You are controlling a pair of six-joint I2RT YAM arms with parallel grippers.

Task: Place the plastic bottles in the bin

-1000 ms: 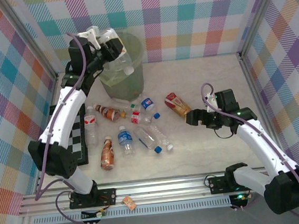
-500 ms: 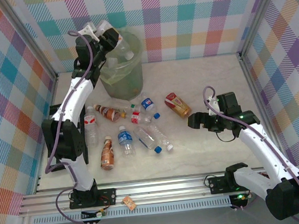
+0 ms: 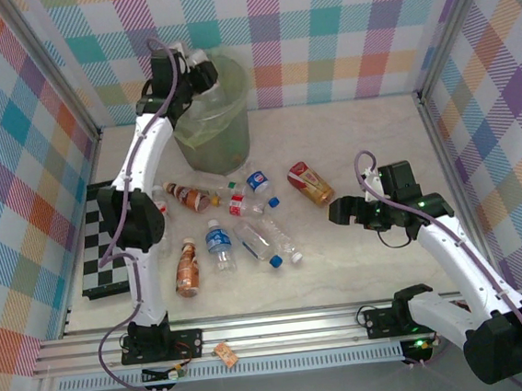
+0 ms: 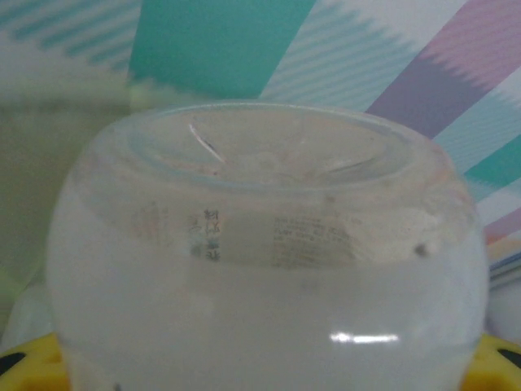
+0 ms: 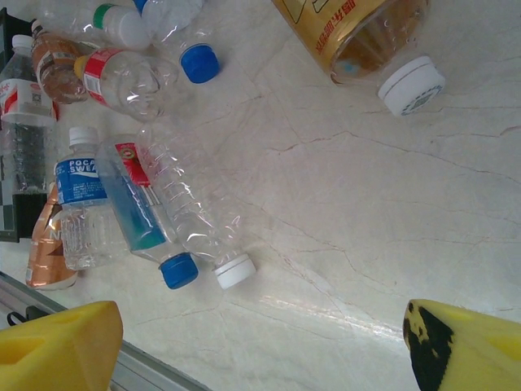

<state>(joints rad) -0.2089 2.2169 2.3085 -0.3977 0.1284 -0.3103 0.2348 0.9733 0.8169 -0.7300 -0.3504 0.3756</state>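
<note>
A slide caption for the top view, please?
Left end effector holds a clear plastic bottle over the round pale-green bin; open right end effector hovers near scattered bottles.

the left arm (image 3: 138, 170) rises steeply from its base at the table's near edge toward the far left corner. its wrist is bent over and the left gripper (image 3: 195, 72) is clamped on a clear bottle (image 4: 260, 269), yellow pads (image 4: 24, 358) at either side. the right arm (image 3: 451, 251) folds low by the right edge, with the right gripper (image 3: 337, 212) pointing left and its yellow fingers (image 5: 57, 342) spread wide.
</note>
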